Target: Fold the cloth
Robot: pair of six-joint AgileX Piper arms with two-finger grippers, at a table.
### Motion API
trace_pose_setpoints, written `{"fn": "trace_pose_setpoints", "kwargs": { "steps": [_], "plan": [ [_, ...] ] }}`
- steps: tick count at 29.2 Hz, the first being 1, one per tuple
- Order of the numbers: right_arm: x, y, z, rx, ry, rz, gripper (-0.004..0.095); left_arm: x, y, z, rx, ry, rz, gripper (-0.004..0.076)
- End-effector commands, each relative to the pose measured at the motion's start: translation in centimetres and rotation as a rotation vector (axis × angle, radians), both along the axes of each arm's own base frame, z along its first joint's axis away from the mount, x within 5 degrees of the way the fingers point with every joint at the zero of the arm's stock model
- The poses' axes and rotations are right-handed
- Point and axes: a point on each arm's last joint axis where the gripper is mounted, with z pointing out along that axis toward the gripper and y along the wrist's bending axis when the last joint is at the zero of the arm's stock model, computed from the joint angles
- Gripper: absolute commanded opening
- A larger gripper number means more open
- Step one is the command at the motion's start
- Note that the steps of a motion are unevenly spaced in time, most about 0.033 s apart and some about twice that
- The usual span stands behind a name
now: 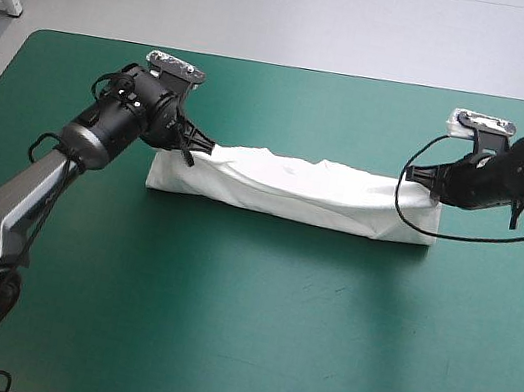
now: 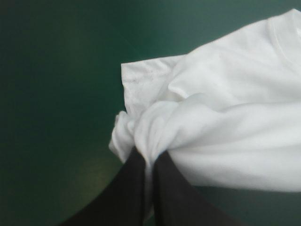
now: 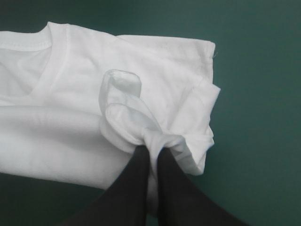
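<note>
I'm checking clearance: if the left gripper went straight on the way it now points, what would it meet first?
The T-shirt: the left gripper is shut on its bunched edge, with more white cloth directly ahead.

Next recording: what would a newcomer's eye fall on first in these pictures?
The white T-shirt stands out first, folded into a long band across the middle of the teal-green cover. The left gripper pinches its left end and the right gripper its right end. In each wrist view, the black fingers are all but shut on bunched fabric.
</note>
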Motion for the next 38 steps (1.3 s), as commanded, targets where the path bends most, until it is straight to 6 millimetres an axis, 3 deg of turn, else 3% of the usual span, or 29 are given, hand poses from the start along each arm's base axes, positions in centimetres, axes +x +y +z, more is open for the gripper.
{"fn": "trace_pose_setpoints", "kwargs": {
  "steps": [1,10,18,27,32,34,36,38],
  "plan": [
    [1.1,0.0,2.1,0.023,-0.118,-0.006,-0.0017,1.0,0.3,2.5,-0.023,-0.126,-0.001,-0.0022],
    [5.8,0.3,-0.2,0.034,-0.088,-0.011,-0.0016,4.1,-0.3,0.9,-0.021,-0.126,0.001,-0.0022],
    [9.0,0.5,-1.8,0.037,-0.079,-0.012,-0.0016,7.2,1.1,-1.5,-0.043,-0.088,0.063,-0.0022],
    [11.1,0.7,-6.0,0.051,0.018,-0.014,-0.0016,9.1,0.7,-4.2,-0.064,-0.076,0.044,-0.0022],
    [11.4,0.7,-6.9,0.053,0.040,-0.015,-0.0012,9.6,0.3,-5.2,-0.089,-0.071,0.040,-0.0022],
    [11.5,0.8,-7.0,0.057,0.042,-0.015,0.0024,9.6,0.3,-5.2,-0.091,-0.074,0.038,-0.0018],
    [11.5,1.0,-7.0,0.069,0.038,0.002,0.0130,9.7,0.2,-5.1,-0.095,-0.091,0.031,0.0010],
    [11.5,1.1,-6.9,0.087,0.038,0.004,0.0361,9.8,0.1,-4.9,-0.086,-0.107,-0.006,0.0125]
  ]
}}
